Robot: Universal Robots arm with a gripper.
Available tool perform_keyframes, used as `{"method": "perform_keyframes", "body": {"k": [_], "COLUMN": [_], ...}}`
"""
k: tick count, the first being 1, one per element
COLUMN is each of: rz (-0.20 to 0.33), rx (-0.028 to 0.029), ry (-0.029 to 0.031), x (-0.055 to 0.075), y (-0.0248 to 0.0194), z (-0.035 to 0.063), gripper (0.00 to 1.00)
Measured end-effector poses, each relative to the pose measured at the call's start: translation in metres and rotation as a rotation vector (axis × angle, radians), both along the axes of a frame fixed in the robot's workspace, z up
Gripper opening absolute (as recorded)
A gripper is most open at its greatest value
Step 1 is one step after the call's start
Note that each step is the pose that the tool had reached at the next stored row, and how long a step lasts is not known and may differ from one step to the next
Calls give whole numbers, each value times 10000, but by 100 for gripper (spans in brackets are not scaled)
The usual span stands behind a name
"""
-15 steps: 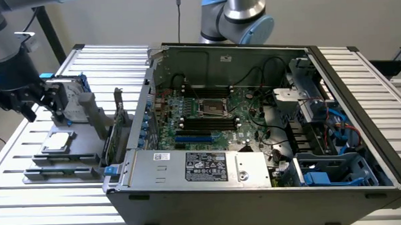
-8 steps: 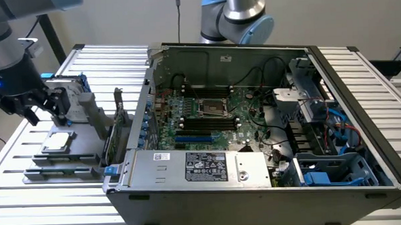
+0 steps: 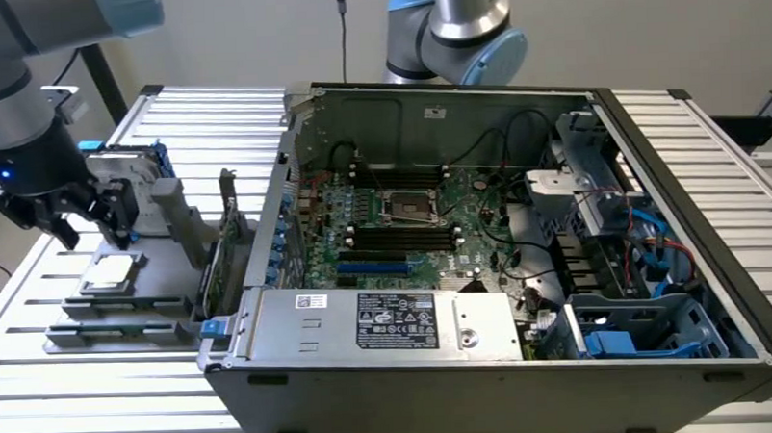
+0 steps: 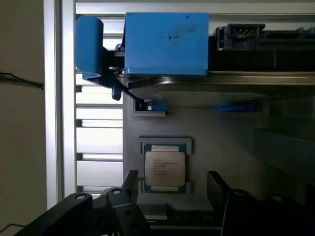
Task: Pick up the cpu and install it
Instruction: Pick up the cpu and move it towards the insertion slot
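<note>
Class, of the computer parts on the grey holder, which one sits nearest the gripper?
The cpu, the flat silver square directly under the open gripper. The long memory sticks and the upright hard drive sit off to either side.

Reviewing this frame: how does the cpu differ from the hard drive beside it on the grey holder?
The cpu lies flat; the hard drive stands on edge. The cpu is small and square; the hard drive is clearly larger. The hard drive carries a blue frame; the cpu has none. Both show silver metal and sit on the grey holder outside the computer case.
</note>
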State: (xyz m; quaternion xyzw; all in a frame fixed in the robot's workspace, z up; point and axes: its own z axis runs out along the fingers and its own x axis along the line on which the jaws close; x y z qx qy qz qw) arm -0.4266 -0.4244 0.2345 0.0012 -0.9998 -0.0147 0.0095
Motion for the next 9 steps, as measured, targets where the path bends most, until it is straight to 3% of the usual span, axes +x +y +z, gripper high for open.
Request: {"method": "perform_keyframes", "body": {"k": [9], "rz": [2], "rx": [0], "ry": [0], "x": [-37], "y": [-1], "z": [-165], "gripper": [67]}}
